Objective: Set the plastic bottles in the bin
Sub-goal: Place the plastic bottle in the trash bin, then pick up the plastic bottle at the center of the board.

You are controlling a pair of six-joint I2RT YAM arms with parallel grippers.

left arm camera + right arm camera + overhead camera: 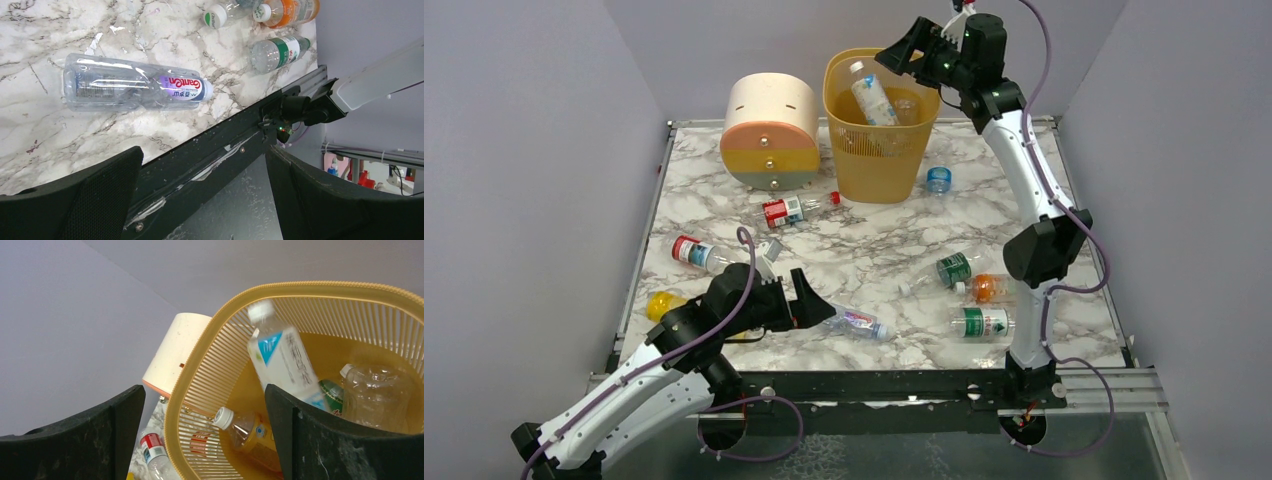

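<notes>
Marble tabletop [874, 250] spans the frame's middle; upper centre, the right gripper [902, 48] hangs with jaws apart over the bin [836, 95], a white-labelled bottle [873, 100] inside. Lower left, the left gripper [816, 305] gapes beside a clear bottle [856, 322].

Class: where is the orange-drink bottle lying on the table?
In the top view the orange bottle lies at the table's right, between the farther green-labelled bottle and the nearer one, beside the right arm.
</notes>
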